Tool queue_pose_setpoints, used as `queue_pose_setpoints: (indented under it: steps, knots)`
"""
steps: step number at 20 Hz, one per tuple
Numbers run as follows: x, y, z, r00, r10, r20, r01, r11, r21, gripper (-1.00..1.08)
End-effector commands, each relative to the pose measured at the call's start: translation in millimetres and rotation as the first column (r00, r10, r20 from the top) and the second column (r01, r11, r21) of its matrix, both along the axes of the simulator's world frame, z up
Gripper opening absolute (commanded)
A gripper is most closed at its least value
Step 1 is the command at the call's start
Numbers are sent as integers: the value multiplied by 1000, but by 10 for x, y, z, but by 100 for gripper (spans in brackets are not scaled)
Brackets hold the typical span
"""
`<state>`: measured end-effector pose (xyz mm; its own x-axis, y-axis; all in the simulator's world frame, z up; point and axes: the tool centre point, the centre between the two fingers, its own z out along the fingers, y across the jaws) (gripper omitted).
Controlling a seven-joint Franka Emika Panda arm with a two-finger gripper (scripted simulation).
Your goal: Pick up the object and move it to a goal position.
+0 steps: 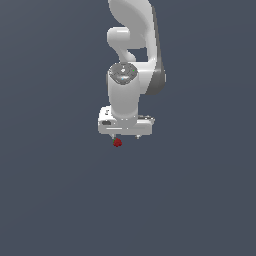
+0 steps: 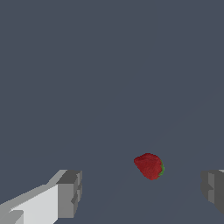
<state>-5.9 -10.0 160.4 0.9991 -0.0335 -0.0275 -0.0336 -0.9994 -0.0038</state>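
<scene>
The claw [image 2: 140, 192] is hanging wide apart, grasping nothing, with the small red strawberry [image 2: 149, 166] lying between its fingers [image 2: 69, 194] on the dark surface [image 2: 87, 87].

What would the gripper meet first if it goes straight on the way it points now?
Probably the small red object. In the wrist view it sits between the open fingers, nearer one side. The gripper points down; depth is unclear.

The wrist view's frame edge cuts off only the right of the two grey fingertips [image 2: 70, 194] flanking the small dark red roundish lump [image 2: 149, 166].
</scene>
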Motion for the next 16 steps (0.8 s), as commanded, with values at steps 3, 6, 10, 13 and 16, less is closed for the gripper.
queue_pose_setpoints:
  steps: [3,6,10,13,16]
  knots:
    - [5,-5,10,1000,0,2,0,1000,2,100]
    - [34,-28,62,1000,-2,13,2,1000,11,100]
    - [73,-55,137,1000,-9,28,8,1000,24,100]
    - [77,-55,145,1000,-11,28,10,1000,25,100]
    - [68,-60,128,1000,-3,27,3,1000,23,100]
